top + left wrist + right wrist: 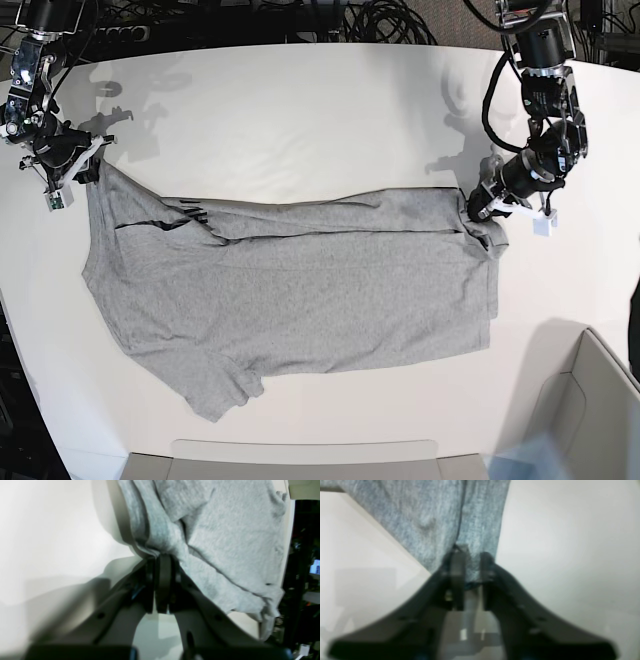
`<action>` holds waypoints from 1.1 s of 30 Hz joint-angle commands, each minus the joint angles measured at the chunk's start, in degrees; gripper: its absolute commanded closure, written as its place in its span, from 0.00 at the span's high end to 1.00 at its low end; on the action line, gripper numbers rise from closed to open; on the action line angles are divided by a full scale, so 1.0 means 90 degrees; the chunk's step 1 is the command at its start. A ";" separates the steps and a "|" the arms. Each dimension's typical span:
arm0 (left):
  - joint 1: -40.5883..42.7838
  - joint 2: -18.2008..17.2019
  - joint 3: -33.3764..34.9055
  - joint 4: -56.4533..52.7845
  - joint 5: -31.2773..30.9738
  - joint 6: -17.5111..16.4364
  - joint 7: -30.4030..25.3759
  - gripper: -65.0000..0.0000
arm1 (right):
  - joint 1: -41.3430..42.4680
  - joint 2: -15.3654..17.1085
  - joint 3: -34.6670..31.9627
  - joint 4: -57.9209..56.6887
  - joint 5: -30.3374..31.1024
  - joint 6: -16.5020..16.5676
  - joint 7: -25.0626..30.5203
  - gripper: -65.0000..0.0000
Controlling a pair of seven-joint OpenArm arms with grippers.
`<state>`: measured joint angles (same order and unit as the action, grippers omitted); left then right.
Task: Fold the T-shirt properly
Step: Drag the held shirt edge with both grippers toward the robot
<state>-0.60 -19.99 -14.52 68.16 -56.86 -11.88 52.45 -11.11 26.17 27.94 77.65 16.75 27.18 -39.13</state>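
Heather-grey T-shirt spread lengthwise on the white table, its far long edge already turned over toward the near side, so that a sliver of black lettering shows at one end of the fold.

Left gripper, at the end of the shirt nearest the grey bin: the left wrist view shows its jaws drawn together with a bunched corner of cloth pinched at the tips (the fabric gathers into pleats right at the pinch). Right gripper, at the opposite end of the shirt, beside the sleeve: the right wrist view shows the jaws nearly closed, a narrow strip of grey cloth lying between them; a firm grip looks likely, though blur makes the contact uncertain.

Step in hand, as judged: seizing both ends of the far folded edge in order to carry it across the shirt.

To do it well:
- Confirm that each pinch holds both layers of the fold, not the top layer alone.
- Lift the two ends together and level, keeping the edge between them lightly taut (slack lets the middle sag and crease).
- Carry the edge toward the near hem in parallel, laying it down straight.
- The near sleeve lies rumpled and may need tucking in afterward.
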 commanded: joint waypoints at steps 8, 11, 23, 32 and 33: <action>0.0834 -0.0236 -0.0784 0.0734 0.0814 0.0201 0.0253 0.00 | -0.0108 0.0213 0.0065 0.0022 -0.0079 0.0023 -0.0199 0.00; 0.1097 -0.0246 -0.0980 0.0998 0.0960 0.0182 0.0253 0.00 | -0.0137 0.0222 0.0055 0.0022 -0.0079 0.0023 -0.0199 0.00; 0.2064 -0.0578 -0.1243 0.1418 0.1019 0.0162 0.0253 0.00 | -0.1036 0.0232 -0.0004 0.1175 -0.0079 0.0169 -0.0208 0.00; 0.3022 -0.0587 -0.1937 0.1662 0.1028 0.0153 0.0253 0.00 | -0.1730 0.0213 -0.0004 0.1292 -0.0079 0.0853 -0.0208 0.00; 0.3070 -0.0597 -0.1976 0.1662 0.1028 0.0153 0.0253 0.00 | -0.1798 0.0213 -0.0004 0.1312 -0.0079 0.0853 -0.0208 0.00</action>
<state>26.11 -24.56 -31.99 83.35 -51.00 -12.29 52.60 -26.44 27.31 27.79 89.54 17.87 33.65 -37.91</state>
